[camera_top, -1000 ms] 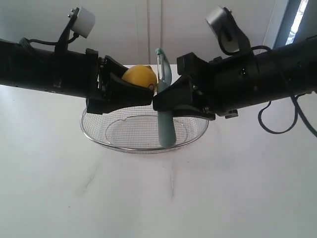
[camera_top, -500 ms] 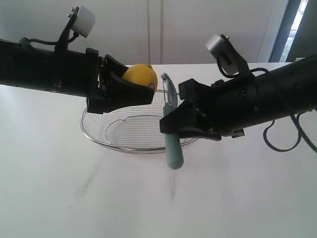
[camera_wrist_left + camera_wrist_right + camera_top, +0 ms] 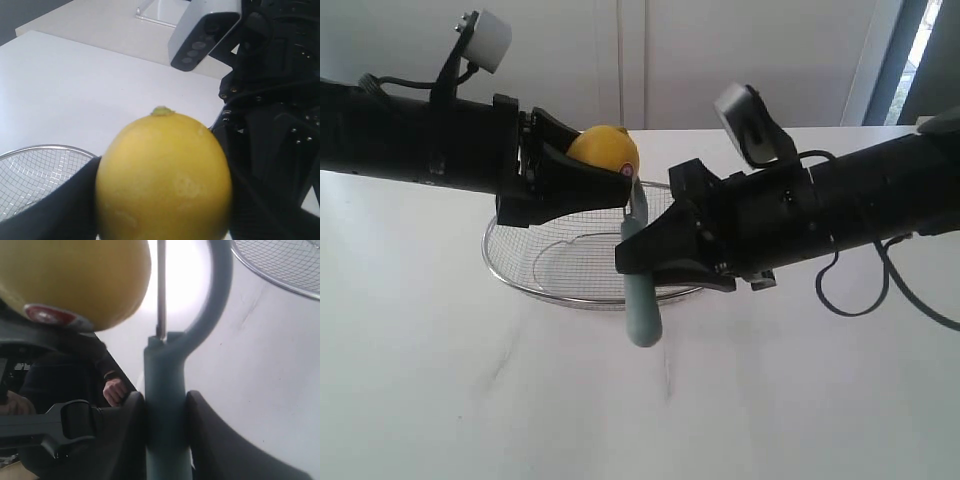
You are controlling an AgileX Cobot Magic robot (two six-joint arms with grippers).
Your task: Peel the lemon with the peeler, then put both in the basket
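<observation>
Exterior faces frontally; close wrist views share lemon [image 3: 162, 175].

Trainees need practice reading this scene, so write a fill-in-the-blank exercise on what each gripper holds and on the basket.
The left gripper holds the lemon, while the right gripper holds the ____. Its handle hangs down and its blade end points ____. The sticker on the lemon is ____. The basket on the table is made of wire ____.
Missing words: peeler; up; red; mesh.
</observation>
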